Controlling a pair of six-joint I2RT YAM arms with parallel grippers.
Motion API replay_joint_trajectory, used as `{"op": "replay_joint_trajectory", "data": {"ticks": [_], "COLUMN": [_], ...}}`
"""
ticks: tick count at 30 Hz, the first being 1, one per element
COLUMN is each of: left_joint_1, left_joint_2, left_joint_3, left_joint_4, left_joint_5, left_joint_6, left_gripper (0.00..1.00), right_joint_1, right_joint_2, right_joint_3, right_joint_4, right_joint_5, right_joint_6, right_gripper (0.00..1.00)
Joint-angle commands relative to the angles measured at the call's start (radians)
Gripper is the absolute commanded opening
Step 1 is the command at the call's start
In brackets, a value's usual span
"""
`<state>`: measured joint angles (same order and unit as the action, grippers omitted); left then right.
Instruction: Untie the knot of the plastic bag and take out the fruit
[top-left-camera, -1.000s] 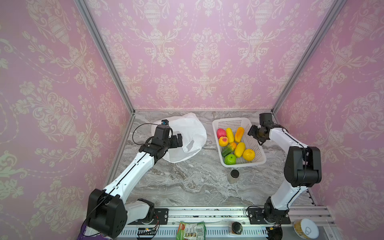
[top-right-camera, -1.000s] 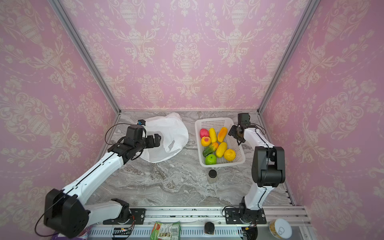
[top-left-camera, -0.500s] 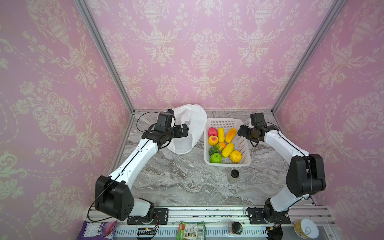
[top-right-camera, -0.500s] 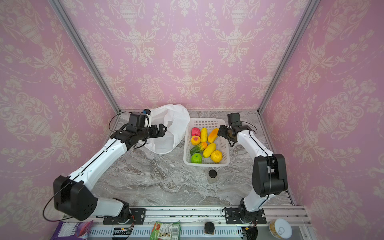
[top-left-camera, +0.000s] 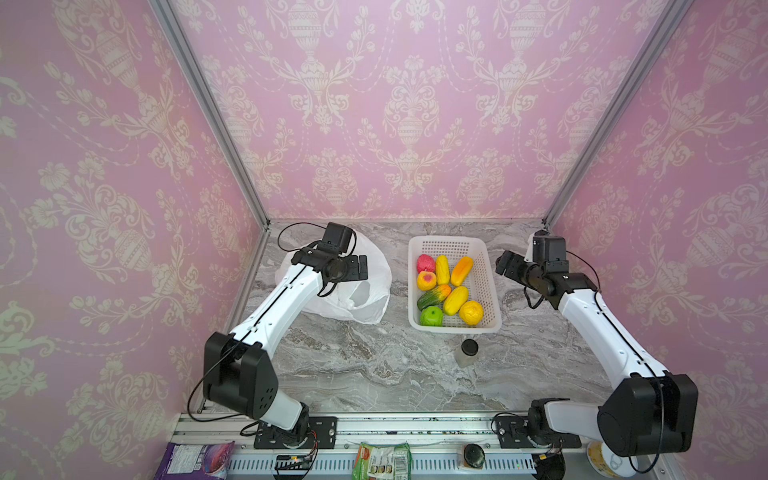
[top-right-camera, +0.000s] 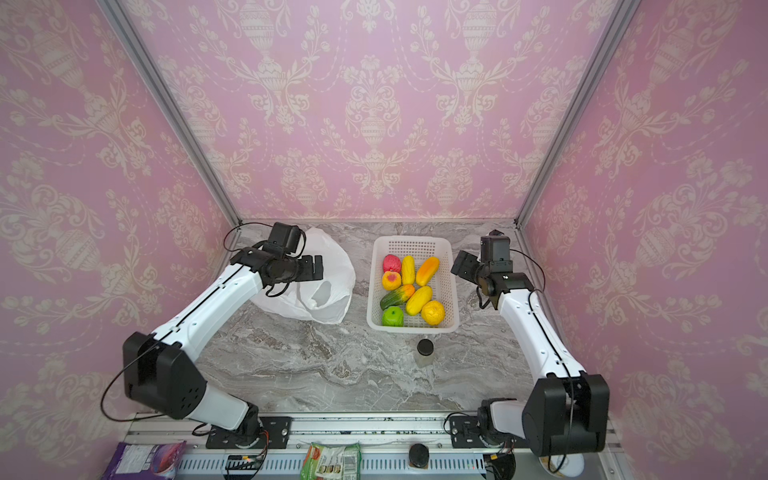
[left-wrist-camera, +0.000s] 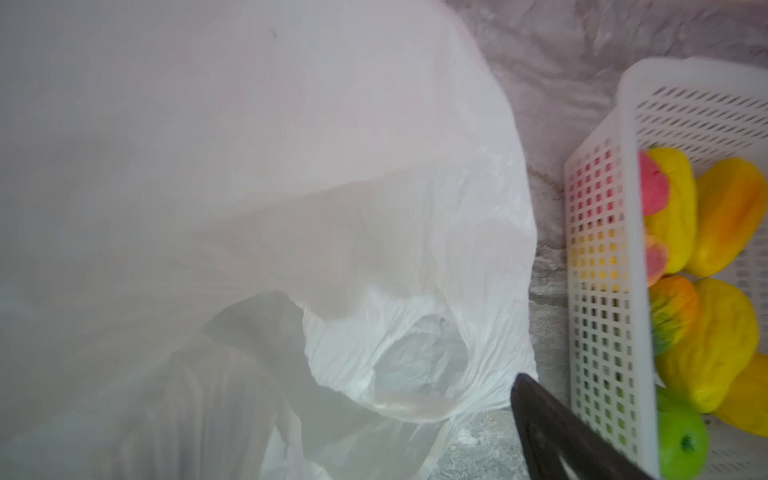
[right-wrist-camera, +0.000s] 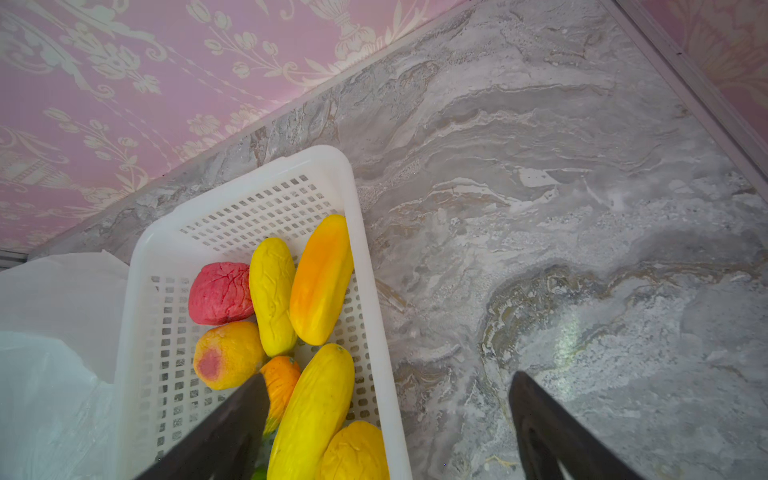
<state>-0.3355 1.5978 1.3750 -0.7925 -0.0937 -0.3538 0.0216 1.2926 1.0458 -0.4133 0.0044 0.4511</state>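
The white plastic bag (top-left-camera: 370, 303) (top-right-camera: 332, 299) lies slack at the table's back left. One loop handle (top-left-camera: 360, 293) lies open, and the knot is out of view. My left gripper (top-left-camera: 360, 268) (top-right-camera: 316, 267) (left-wrist-camera: 374, 407) hovers open over the bag, and the film veils one of its fingers in the left wrist view. The fruit (top-left-camera: 444, 286) (top-right-camera: 409, 289) (right-wrist-camera: 316, 282) lies in the white perforated basket (top-left-camera: 453, 241) (top-right-camera: 411, 240) (right-wrist-camera: 249, 195). My right gripper (top-left-camera: 505, 262) (top-right-camera: 461, 264) (right-wrist-camera: 388, 399) is open and empty at the basket's right wall.
A small jar with a black lid (top-left-camera: 467, 352) (top-right-camera: 424, 352) stands in front of the basket. Pink walls close the back and both sides. Snack packets (top-left-camera: 382, 459) lie on the front rail.
The basket has slid left, nearer the bag. My right gripper has opened wide and drawn back to the right. The bag rose with my left gripper, then sank back partway.
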Motion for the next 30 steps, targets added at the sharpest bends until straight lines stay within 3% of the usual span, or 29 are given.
{"op": "replay_joint_trajectory", "data": {"ticks": [1, 3, 6, 11, 15, 17, 20, 21, 26, 30], "left_joint_1": [-0.043, -0.042, -0.047, -0.114, -0.119, -0.116, -0.071, -0.056, -0.025, 0.199], "left_joint_2": [0.058, 0.099, 0.095, 0.046, -0.060, -0.126, -0.231, -0.250, -0.361, -0.502], "left_joint_3": [0.130, 0.179, 0.200, 0.259, 0.213, 0.185, 0.107, 0.097, -0.007, -0.214], "left_joint_4": [-0.215, -0.268, -0.273, -0.340, -0.290, -0.251, -0.155, -0.157, -0.151, 0.050], "left_joint_5": [-0.179, -0.251, -0.271, -0.478, -0.431, -0.401, -0.206, -0.192, -0.352, -0.317], "left_joint_6": [0.085, 0.079, 0.068, 0.035, 0.041, 0.040, 0.048, 0.033, 0.009, -0.049], "left_gripper": [0.99, 0.99, 0.99, 0.99, 0.99, 0.99, 0.99, 0.99, 0.99, 0.99], "right_joint_1": [-0.006, -0.007, -0.008, -0.009, 0.020, 0.075, 0.100, 0.114, 0.219, 0.131], "right_joint_2": [-0.012, -0.013, -0.015, -0.027, -0.083, -0.130, -0.176, -0.183, -0.155, -0.152], "right_joint_3": [-0.018, -0.022, -0.023, -0.039, -0.047, -0.049, -0.073, -0.076, -0.022, -0.025], "right_joint_4": [0.018, 0.023, 0.028, 0.028, 0.033, 0.034, 0.071, 0.086, 0.069, 0.109], "right_joint_5": [0.024, 0.029, 0.027, 0.028, -0.018, 0.034, 0.004, -0.020, 0.065, 0.166], "right_joint_6": [-0.026, -0.028, -0.027, -0.028, -0.038, -0.065, -0.059, -0.061, -0.102, -0.058], "right_gripper": [0.91, 0.91, 0.92, 0.91, 0.89, 0.91, 0.90, 0.89, 0.90, 0.95]}}
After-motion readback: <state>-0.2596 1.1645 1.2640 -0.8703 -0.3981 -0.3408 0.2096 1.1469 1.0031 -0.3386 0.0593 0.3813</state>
